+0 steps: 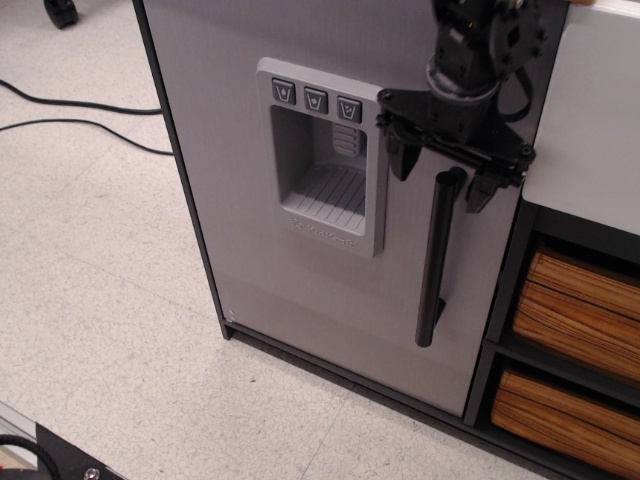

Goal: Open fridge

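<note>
The fridge (250,220) stands on the floor with its brushed grey door closed. The grey ice-dispenser panel (322,155) with three buttons sits in the middle of the door. The black vertical bar handle (436,258) runs down the door's right side. My black gripper (441,174) is open, right at the top end of the handle. One finger (400,157) is left of the bar and the other (484,187) is right of it, so the jaws straddle the handle's top without closing on it.
A white-topped cabinet (590,110) with wooden drawers (575,305) stands right against the fridge's right side. Black cables (70,110) lie on the speckled floor (110,300) at the left. A dark object is at the bottom left corner.
</note>
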`<action>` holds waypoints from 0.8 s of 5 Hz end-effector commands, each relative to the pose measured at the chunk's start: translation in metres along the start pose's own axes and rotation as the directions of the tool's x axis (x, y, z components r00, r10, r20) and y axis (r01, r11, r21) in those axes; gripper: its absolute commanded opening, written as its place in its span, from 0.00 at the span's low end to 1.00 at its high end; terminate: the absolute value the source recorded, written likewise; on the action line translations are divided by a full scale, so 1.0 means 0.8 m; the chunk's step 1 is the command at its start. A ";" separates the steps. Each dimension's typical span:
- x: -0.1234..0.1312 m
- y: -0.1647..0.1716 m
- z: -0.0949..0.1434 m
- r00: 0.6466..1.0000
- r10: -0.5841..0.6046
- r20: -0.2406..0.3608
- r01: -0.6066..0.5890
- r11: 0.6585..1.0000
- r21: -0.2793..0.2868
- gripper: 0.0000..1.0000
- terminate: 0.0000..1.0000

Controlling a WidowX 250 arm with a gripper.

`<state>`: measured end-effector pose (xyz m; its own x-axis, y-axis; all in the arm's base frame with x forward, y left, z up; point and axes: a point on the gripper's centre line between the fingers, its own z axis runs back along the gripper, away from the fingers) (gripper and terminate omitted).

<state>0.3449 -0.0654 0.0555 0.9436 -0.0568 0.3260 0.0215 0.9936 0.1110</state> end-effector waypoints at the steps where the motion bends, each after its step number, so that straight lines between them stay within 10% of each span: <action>1: 0.010 0.003 -0.006 0.997 0.040 0.069 -0.042 0.999 0.027 1.00 0.00; 2: 0.010 0.003 -0.012 0.992 0.072 0.099 -0.075 0.997 0.032 0.00 0.00; 4: -0.009 0.015 0.001 0.992 0.060 0.113 -0.060 0.998 -0.004 0.00 0.00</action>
<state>0.3325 -0.0524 0.0391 0.9210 -0.0186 0.3891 -0.0186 0.9956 0.0918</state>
